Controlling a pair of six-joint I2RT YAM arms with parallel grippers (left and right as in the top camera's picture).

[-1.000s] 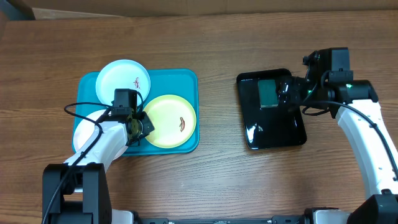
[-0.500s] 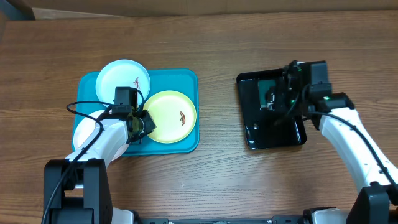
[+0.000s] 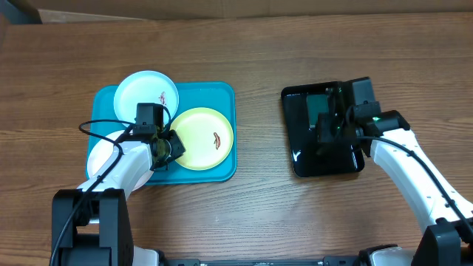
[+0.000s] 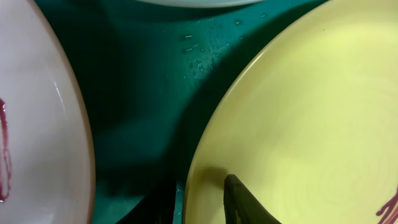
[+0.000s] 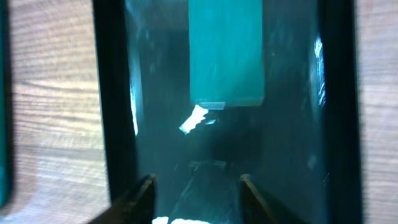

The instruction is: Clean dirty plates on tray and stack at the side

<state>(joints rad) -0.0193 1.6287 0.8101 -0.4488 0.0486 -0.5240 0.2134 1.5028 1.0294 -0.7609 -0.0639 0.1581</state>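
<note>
plates: all three are sitting on the blue tray [image 3: 222, 92]. The yellow plate [image 3: 205, 139] is lying in the right half, the pale blue plate [image 3: 144, 94] is poking over the far-left corner, and the white plate [image 3: 97, 151] is hanging over the left edge, half under the left arm. Each one is showing a reddish smear.
left tool [image 4: 199, 185]: sitting low at the yellow plate's rim, fingers a little apart, one inside the rim and one outside over the tray. It isn't looking like it's pinching anything.
right tool [image 5: 198, 186]: hovering low over the black tray [image 3: 303, 159], fingers apart with nothing between them, the green sponge [image 5: 225, 50] just ahead.
how the plates are gonna handle: I'm guessing thin plastic, so light and fairly stiff but slick. Droplets are sitting on the tray next to the rim, which isn't helping.
where to grab: I'm thinking the rim, one finger under the lip and one on top. A shallow pinch is probably going to let it tip or slide.
sponge: looking soft and squashy, so taking it across the narrow sides seems safest.
progress: no plate is stacked out on the bench [image 3: 259, 52] yet.
</note>
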